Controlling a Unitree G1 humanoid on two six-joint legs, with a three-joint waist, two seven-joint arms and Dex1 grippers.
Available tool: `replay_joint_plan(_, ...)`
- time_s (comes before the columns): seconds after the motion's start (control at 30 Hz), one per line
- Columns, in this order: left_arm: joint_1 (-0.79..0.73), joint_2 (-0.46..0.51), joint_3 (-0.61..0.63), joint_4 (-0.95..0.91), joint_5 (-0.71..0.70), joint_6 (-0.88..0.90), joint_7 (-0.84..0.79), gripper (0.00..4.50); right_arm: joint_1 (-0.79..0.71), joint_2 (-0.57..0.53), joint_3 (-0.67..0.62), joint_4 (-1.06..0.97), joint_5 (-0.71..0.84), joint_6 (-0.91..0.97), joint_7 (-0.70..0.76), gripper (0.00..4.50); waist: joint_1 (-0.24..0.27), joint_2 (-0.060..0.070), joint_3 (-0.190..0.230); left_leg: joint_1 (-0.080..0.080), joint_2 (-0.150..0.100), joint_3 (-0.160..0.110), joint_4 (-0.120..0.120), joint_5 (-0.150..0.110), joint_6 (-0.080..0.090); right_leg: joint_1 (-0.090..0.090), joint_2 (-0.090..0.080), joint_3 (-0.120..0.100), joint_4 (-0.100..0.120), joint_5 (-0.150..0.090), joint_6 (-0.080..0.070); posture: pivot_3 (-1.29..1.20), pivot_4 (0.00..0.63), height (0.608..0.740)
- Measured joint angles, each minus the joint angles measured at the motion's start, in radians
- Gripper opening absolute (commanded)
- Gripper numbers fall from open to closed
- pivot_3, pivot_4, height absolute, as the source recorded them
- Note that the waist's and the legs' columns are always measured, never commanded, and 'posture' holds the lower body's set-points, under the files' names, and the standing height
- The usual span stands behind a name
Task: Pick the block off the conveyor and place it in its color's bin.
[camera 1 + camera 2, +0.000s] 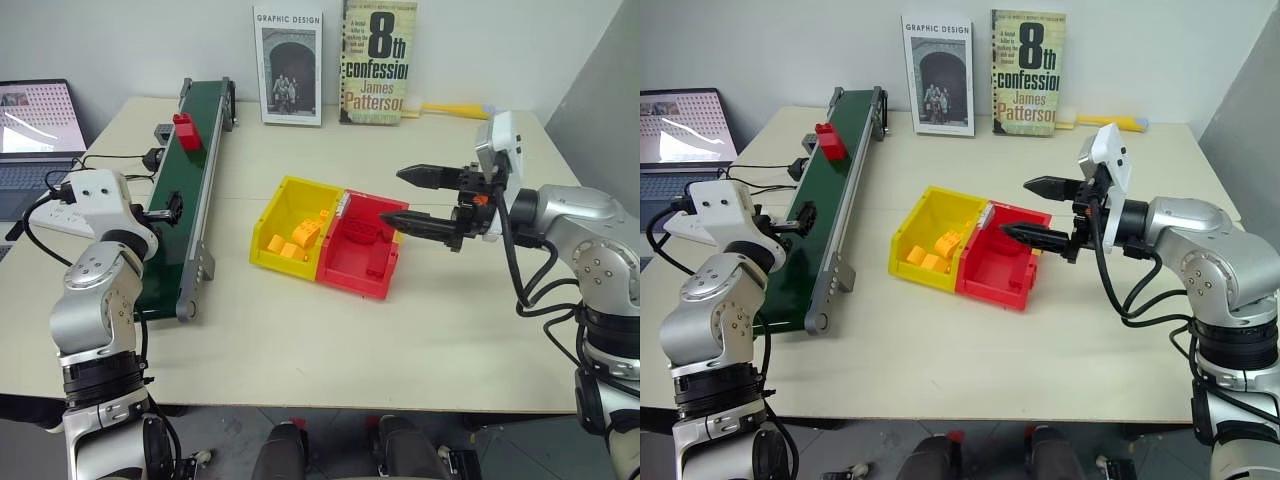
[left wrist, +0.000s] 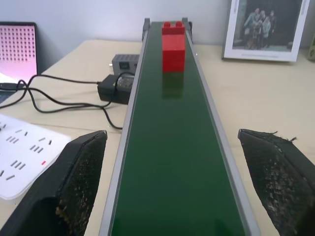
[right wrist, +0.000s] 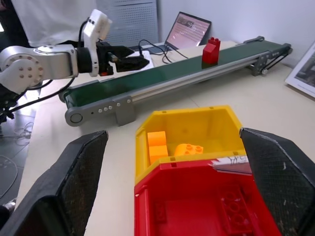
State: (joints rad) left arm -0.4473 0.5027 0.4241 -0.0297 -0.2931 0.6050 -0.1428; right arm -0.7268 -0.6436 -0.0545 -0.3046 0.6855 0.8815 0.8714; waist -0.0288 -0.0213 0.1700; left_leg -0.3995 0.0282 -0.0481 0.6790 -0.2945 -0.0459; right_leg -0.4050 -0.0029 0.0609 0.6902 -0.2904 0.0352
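Red bin (image 1: 362,262): red bricks; yellow bin (image 1: 290,214): orange bricks (image 1: 297,242). Both fingers released.

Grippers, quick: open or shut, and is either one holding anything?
Left gripper: open, holding nothing, over the conveyor with the block ahead of it.
Right gripper: open, holding nothing, beside the bin.

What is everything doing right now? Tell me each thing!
red block: upright on the belt, far end, not held.
conveyor: carrying one block.
red bin: holds red bricks.
yellow bin: holds orange bricks.
left gripper: open, over the belt.
right gripper: open, above the red bin.
laptop: on.
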Motion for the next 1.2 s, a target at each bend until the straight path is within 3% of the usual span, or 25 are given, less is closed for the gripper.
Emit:
replay_joint_plan(1.07, -0.018, -0.025, -0.024, 0.002, -0.002, 0.01, 0.024, 4.46, -0.03, 0.01, 0.0, -0.03, 0.028, 0.028, -0.066, 4.5, 0.0, 0.0, 0.0, 0.0, 0.0, 0.0, 0.0, 0.0, 0.0, 0.0, 0.0, 0.0, 0.0, 0.0, 0.0, 0.0, 0.15, 0.74)
replay_joint_plan(1.2, -0.017, -0.064, -0.016, 0.002, -0.017, 0.027, 0.05, 3.73, -0.03, 0.006, -0.001, -0.041, 0.041, 0.031, -0.068, 4.5, 0.0, 0.0, 0.0, 0.0, 0.0, 0.0, 0.0, 0.0, 0.0, 0.0, 0.0, 0.0, 0.0, 0.0, 0.0, 0.0, 0.15, 0.74)
